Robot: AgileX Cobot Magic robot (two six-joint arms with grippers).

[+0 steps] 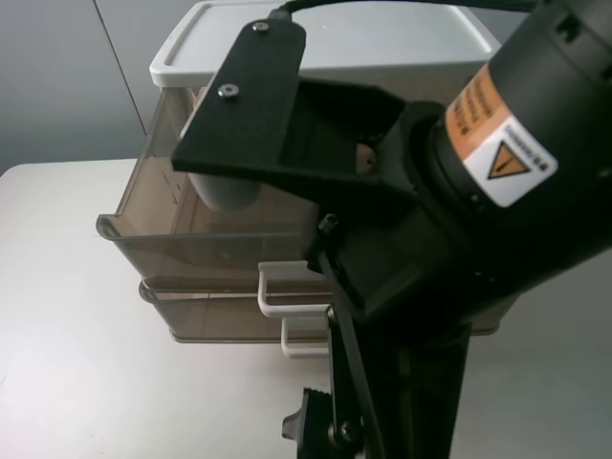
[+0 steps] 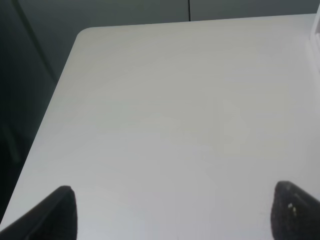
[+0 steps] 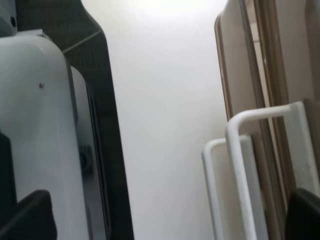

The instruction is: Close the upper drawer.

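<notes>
Plainly the upper drawer [image 1: 191, 251] stands pulled out of the white-lidded unit [image 1: 335, 43], its long front crosswise. Its white loop handle [image 1: 275, 290] lies just ahead of the right tool [image 3: 167, 220], which is spread wide and holds nothing. The left tool [image 2: 175, 215], also wide, hangs over the counter [image 2: 175, 100] beside the unit.

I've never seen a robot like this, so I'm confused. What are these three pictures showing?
It's a robot with two arms, each ending in a grasping tool. One camera sits up high. It sees a white-lidded box with two brown drawers on a white table, partly hidden by the big black right arm. The upper drawer is pulled out. The other two cameras ride on the wrists. The left tool is open above the table. The right tool is open too, near the drawers' white handles. Neither holds anything.
</notes>
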